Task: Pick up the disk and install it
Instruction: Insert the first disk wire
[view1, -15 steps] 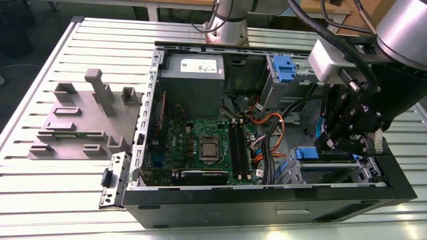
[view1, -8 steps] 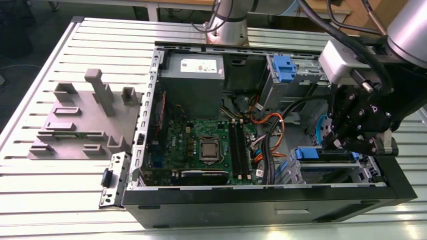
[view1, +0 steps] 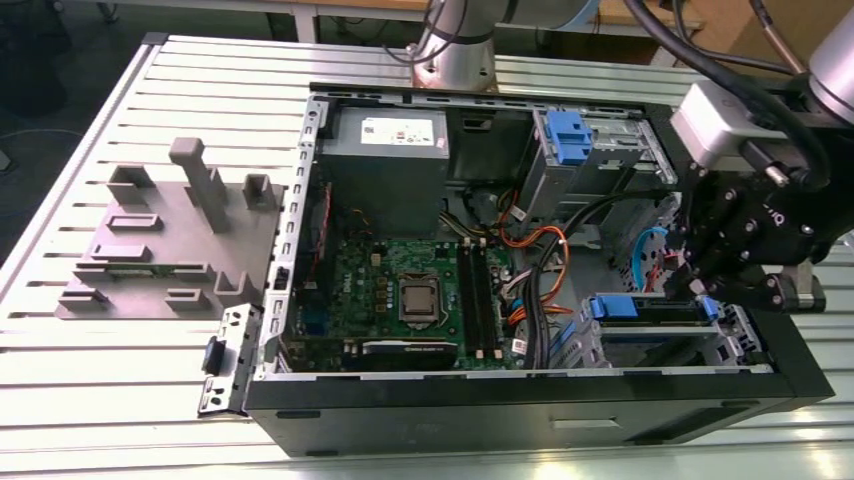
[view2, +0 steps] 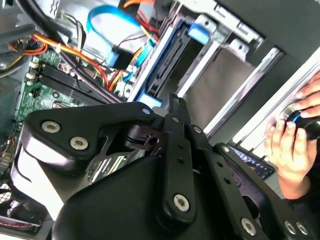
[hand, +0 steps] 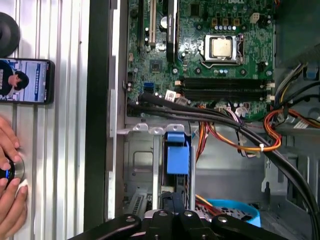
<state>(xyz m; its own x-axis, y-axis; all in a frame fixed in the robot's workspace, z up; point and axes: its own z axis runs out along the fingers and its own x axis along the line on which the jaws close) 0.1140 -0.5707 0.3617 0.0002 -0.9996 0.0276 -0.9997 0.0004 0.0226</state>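
The disk (hand: 177, 150) sits on edge in the drive cage (hand: 142, 165), right ahead of the claw's (hand: 174, 200) tips, and to us it looks mostly slid in. The claw's fingers look pulled together, nosed up to the disk's near end. We can't tell if they pinch a bit of blue rail or just press on it.

What we'd worry about: if the disk goes in a bit crooked, its blue side rails could bind on the cage guides and a push would jam it instead of seating it. The bundle of orange and black cables (hand: 240, 142) runs past the disk's far end, so it could snag a finger or get trapped against the disk.

Looks-wise, we only get the disk's thin dark edge, blue rails along it and a blue tab at the end away from the claw. The label face is hidden.
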